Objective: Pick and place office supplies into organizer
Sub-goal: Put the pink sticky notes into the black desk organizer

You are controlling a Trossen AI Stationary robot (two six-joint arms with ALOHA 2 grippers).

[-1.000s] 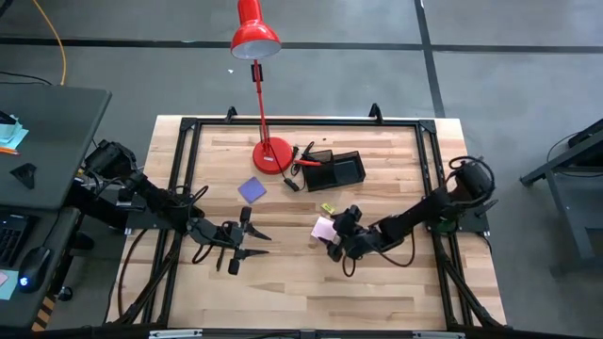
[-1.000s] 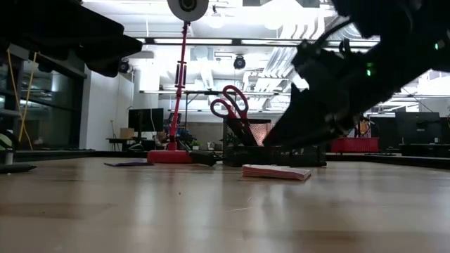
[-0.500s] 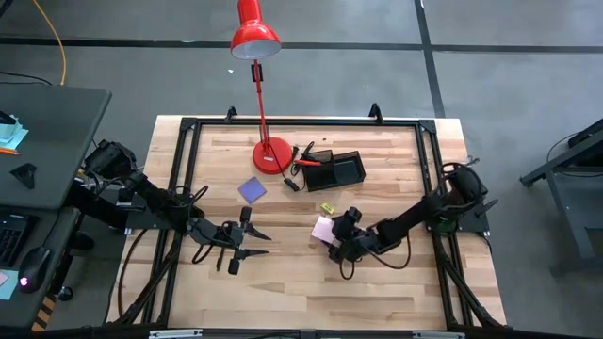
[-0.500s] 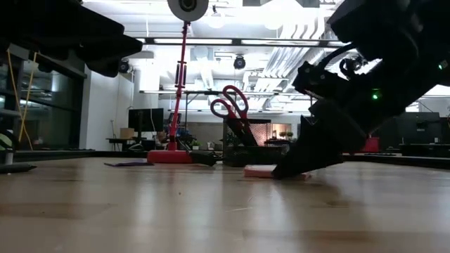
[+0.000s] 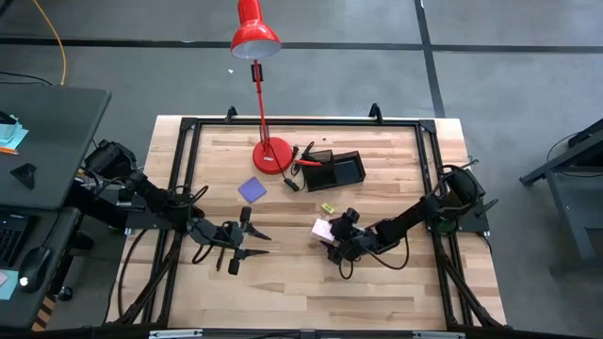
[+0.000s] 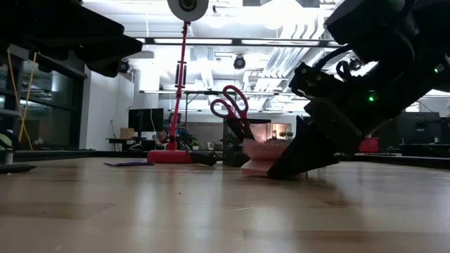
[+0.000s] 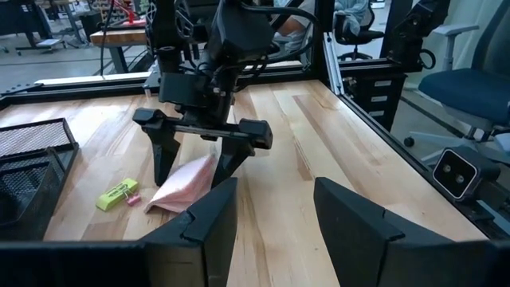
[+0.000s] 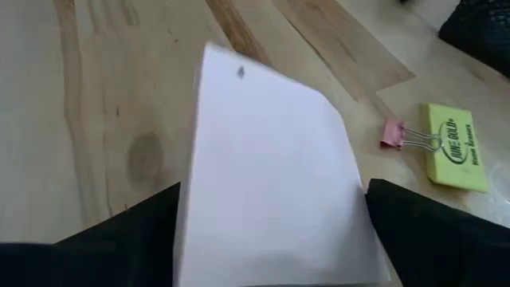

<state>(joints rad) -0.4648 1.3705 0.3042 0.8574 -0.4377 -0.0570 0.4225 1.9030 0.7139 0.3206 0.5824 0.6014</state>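
The pink note pad [image 5: 322, 227] lies right of the table's middle, with my right gripper [image 5: 332, 239] down over it and its two fingers on either side. Close by on the far side lies the small yellow piece [image 8: 454, 147] with a pink clip. The black organizer [image 5: 341, 170] stands at the far middle with the red-handled scissors [image 6: 232, 105] upright in it. A purple-blue pad [image 5: 252, 189] lies flat on the table left of it. My left gripper [image 5: 247, 240] waits open at the table's left, with nothing between its fingers. My right gripper has the pink pad between its two fingers [image 7: 229, 159], which meet the pad's two opposite side edges [image 8: 194, 199]. The fingers slant down from the table's right side. The pad is tipped: one side is raised [image 6: 261, 149] and its low corner [image 7: 153, 207] rests on the table.
A red desk lamp stands on its round base [image 5: 272, 155] at the far middle, left of the organizer. A black frame rail [image 5: 429, 179] runs round the table. Bare wood lies along the near side, between the two arms.
My right gripper has come down onto the pink pad. The pad lay flat a second ago and is now tipped up, with one side off the table.
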